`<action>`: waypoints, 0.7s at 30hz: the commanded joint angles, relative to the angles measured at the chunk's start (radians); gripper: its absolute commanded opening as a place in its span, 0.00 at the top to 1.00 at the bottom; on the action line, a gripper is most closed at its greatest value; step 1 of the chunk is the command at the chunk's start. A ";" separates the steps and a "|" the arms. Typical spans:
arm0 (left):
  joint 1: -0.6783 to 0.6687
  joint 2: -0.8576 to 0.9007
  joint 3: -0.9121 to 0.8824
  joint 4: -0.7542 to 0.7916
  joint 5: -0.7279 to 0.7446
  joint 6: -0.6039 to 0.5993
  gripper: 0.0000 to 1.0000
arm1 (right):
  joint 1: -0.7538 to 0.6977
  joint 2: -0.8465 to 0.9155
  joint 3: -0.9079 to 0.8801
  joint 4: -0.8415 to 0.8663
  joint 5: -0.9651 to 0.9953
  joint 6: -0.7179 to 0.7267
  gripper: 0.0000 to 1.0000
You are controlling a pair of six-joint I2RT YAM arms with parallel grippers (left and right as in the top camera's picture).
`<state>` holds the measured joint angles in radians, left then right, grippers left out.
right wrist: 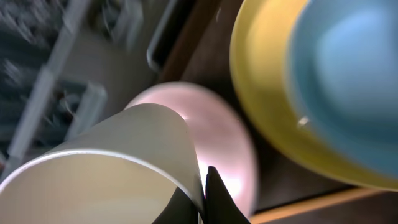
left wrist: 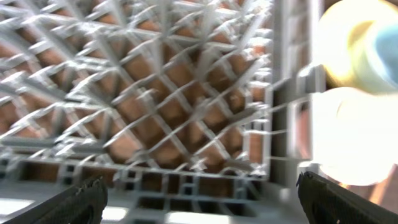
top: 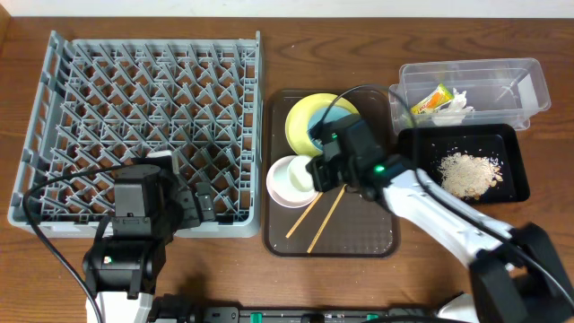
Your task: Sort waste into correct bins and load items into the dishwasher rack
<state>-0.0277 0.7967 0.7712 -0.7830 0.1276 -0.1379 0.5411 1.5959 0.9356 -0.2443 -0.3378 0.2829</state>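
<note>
The counter is brown wood. My right hand grips the rim of the small white cup, tilted with its mouth toward my wrist, above the white bowl on the brown tray. The chopsticks lie slanting near-left to far-right. My left hand hangs wide open, empty, over the near-right corner of the rack.

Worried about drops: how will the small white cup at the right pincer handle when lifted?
The small white cup looks thin-walled, so probably light. Its smooth wall may slip or swivel in the right pincer, which seems to pinch only the rim.
</note>
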 commanded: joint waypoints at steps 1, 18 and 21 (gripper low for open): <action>0.005 0.000 0.020 0.033 0.171 -0.010 0.01 | -0.082 -0.115 0.014 0.004 -0.064 0.021 0.99; 0.004 0.253 0.020 0.465 1.082 -0.220 0.01 | -0.226 -0.170 0.014 0.094 -0.764 -0.021 0.99; 0.003 0.309 0.020 0.546 1.189 -0.280 0.01 | -0.209 -0.170 0.014 0.146 -0.813 -0.021 0.99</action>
<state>-0.0277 1.0672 0.7742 -0.2752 1.0966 -0.3325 0.3069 1.4189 0.9367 -0.1204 -1.0107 0.2752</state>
